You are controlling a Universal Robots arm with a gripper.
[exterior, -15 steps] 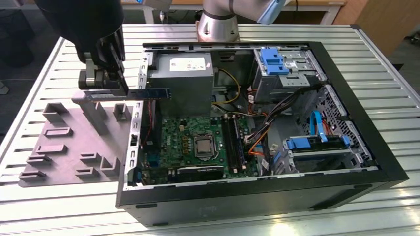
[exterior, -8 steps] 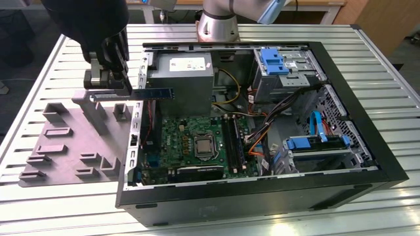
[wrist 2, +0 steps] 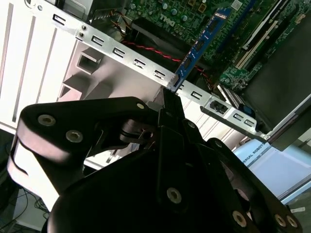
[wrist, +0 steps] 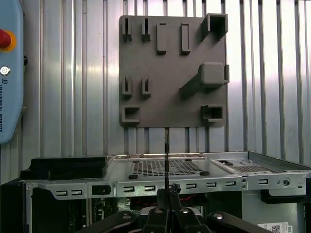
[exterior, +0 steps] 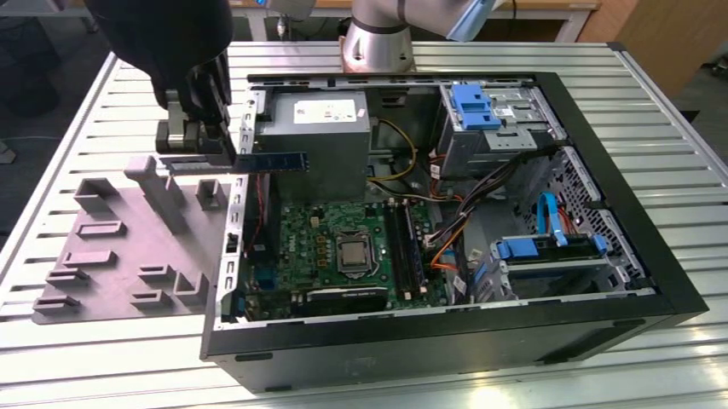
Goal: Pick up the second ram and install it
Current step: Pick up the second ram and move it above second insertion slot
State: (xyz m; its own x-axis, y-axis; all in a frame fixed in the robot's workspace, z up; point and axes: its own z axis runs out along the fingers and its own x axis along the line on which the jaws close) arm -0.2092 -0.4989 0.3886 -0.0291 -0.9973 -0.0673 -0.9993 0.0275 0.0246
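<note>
My gripper (exterior: pixel 225 158) hangs over the case's metal wall at the exterior view's left, shut on the middle part of the second ram (exterior: pixel 276 161). The ram is a thin dark stick with a bluish face. It is held level in the air and one end points from the fingers toward the inside of the case. In the second wrist view the ram (wrist 2: pixel 200 46) juts out from the gripper (wrist 2: pixel 171 93) above the green motherboard (wrist 2: pixel 184 12). In the first wrist view it shows edge-on as a thin dark line (wrist: pixel 166 155) rising from the gripper (wrist: pixel 166 193).
The open computer case (exterior: pixel 637 281) lies on a ribbed metal table. Black slot rails (exterior: pixel 404 247) run along the motherboard (exterior: pixel 307 247) beside the processor socket. A grey moulded tray (exterior: pixel 114 256) sits outside the case at the exterior view's left. Power supply (exterior: pixel 313 128), cables and blue drive brackets crowd the case.
</note>
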